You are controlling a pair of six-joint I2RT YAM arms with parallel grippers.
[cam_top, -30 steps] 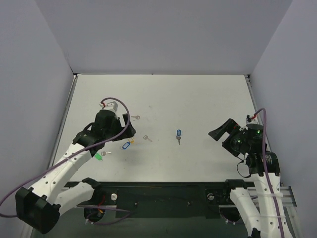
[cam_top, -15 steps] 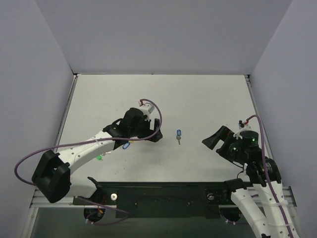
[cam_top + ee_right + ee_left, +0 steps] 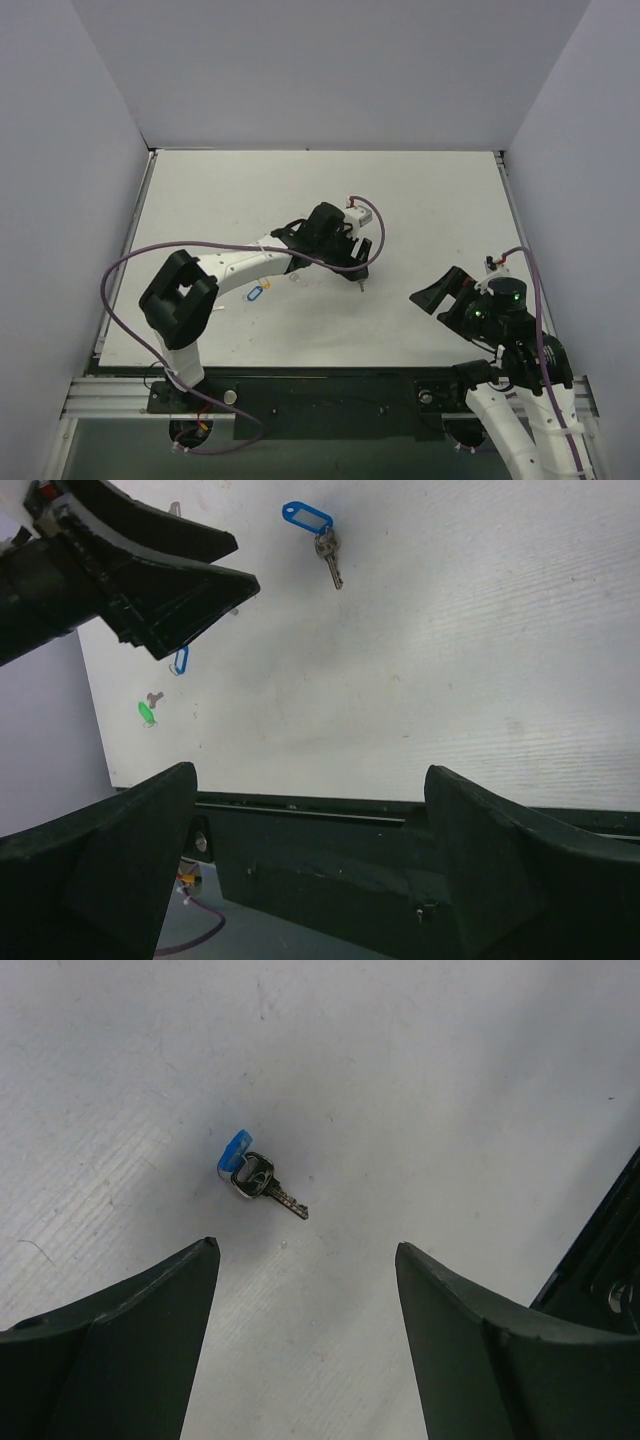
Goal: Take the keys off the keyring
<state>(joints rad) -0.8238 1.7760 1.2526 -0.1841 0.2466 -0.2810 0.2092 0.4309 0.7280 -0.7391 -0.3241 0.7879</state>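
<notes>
Left gripper (image 3: 360,262) is mid-frame in the top view, arm stretched out across the tabletop (image 3: 430,200). Jaws spread wide, nothing between them, released. In the left wrist view the blue-tagged key (image 3: 255,1175) lies flat on the tabletop just ahead of the fingertips, centre-left of frame. Tag end points upper left, blade points lower right, a small metal ring joins the two. Key touches neither finger. In the top view the gripper covers most of this key; only the blade tip shows just below it.

Right gripper (image 3: 432,293) is in the lower right of the top view, well apart from the key. Jaws wide apart, released, holding nothing. Its wrist view has the near tabletop edge across the middle of the frame, the blue-tagged key at top centre, and the left gripper's dark fingers upper left, near the key.

Other pieces: second blue tag (image 3: 255,294) lies left of centre in the top view, just beside the left forearm. Green tag (image 3: 147,711) is at the left edge of the right wrist view, with a small silvery key (image 3: 155,696) right beside it; can't tell if they are joined.
</notes>
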